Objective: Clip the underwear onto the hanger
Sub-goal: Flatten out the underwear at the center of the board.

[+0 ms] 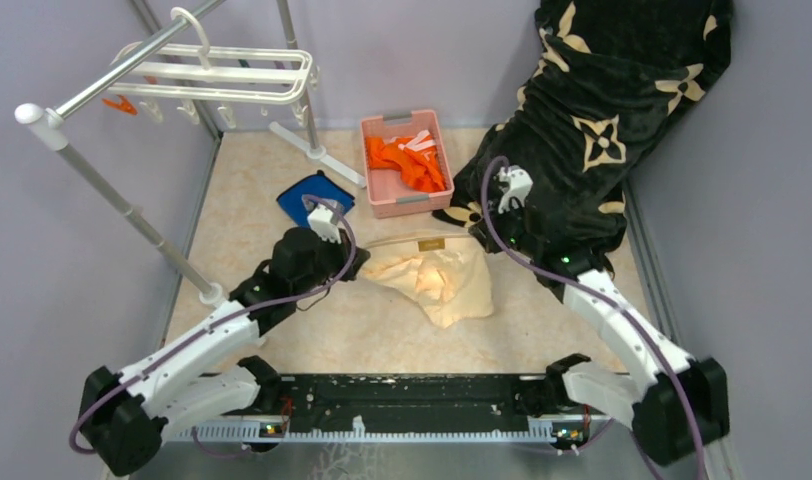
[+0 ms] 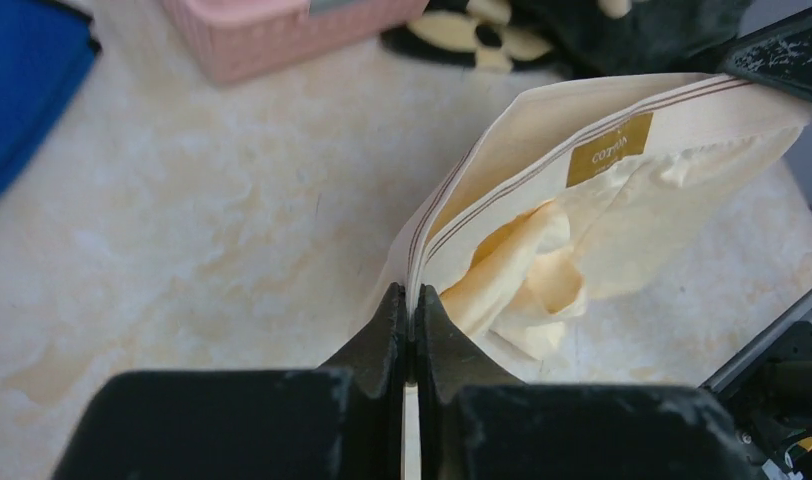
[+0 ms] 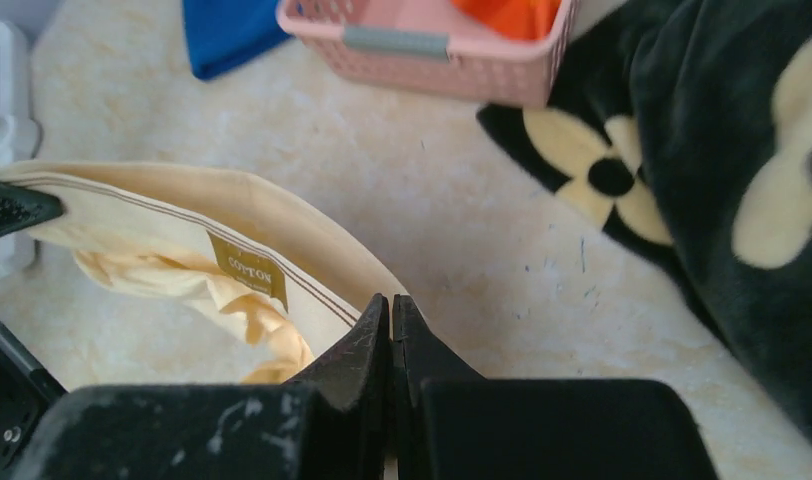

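Underwear [image 1: 437, 280] hangs over mid-table [image 1: 362, 335], its waistband [image 2: 542, 140] stretched in a line between our 2 arms while the legs dangle in the air. We'd call it light, soft and floppy, so it'll sag wherever it isn't held. The banded edge is the firm bit worth grabbing. Left gripper [image 2: 410, 298] is pinched tight on the band's 9 o'clock end, and right gripper [image 3: 391, 305] is clamped the same way at 3 o'clock. Hanger [image 1: 222, 75] is well off at 10 o'clock on the rack pole [image 1: 82, 92], clips [image 1: 194, 113] dangling.
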Controlling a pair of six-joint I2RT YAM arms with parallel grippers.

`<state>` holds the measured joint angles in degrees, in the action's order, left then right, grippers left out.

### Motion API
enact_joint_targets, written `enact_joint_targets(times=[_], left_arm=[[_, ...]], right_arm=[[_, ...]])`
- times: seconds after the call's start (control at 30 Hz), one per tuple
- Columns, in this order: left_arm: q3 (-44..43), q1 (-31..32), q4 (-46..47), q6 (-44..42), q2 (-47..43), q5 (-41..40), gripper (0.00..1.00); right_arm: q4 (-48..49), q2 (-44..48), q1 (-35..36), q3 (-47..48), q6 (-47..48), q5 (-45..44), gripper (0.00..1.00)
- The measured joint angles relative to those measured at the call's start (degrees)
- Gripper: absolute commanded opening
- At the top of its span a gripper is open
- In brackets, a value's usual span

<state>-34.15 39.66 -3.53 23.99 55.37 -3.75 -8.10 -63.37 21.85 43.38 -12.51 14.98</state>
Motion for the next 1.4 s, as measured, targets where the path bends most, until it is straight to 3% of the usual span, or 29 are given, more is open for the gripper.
enact_joint_targets(times=[0.2,0.43,0.73,1.03,1.13,1.2,1.27,1.4], left_arm=[[-8.02,0.0,-1.18,-7.23,-5.16,1.92,0.0],[-11.82,0.0,-1.07,-17.49,-8.76,10.23,0.02],[-12.59,0.0,-2.67,-25.11,-13.88,20.24,0.03],[-12.55,0.0,-8.96,-23.32,-10.08,32.06,0.03],[-10.62,0.0,-9.51,-21.16,-7.72,34.36,0.04],[-10.16,0.0,-10.36,-20.48,-5.4,34.64,0.07],[-10.19,-0.28,-11.65,-20.17,-2.91,34.4,0.09],[-10.8,-2.95,-15.87,-20.39,1.75,34.03,0.08]], right_arm=[[0.02,16.63,0.0,0.0,3.65,-0.55,0.0],[2.1,28.0,0.0,-0.68,6.54,0.72,0.0],[3.48,32.46,0.0,-1.81,4.39,1.99,0.0],[-8.52,35.78,0.0,-1.75,-3.39,2.34,0.0],[-11.28,37.64,0.0,-2.89,-7.41,-1.49,0.13],[-12.52,36.81,0.0,-4.55,-10.14,-4.42,0.34],[-13.57,34.29,0.0,-6.27,-12.09,-7.28,0.48],[-14.45,27.85,0.0,-9.31,-13.7,-13.55,0.58]])
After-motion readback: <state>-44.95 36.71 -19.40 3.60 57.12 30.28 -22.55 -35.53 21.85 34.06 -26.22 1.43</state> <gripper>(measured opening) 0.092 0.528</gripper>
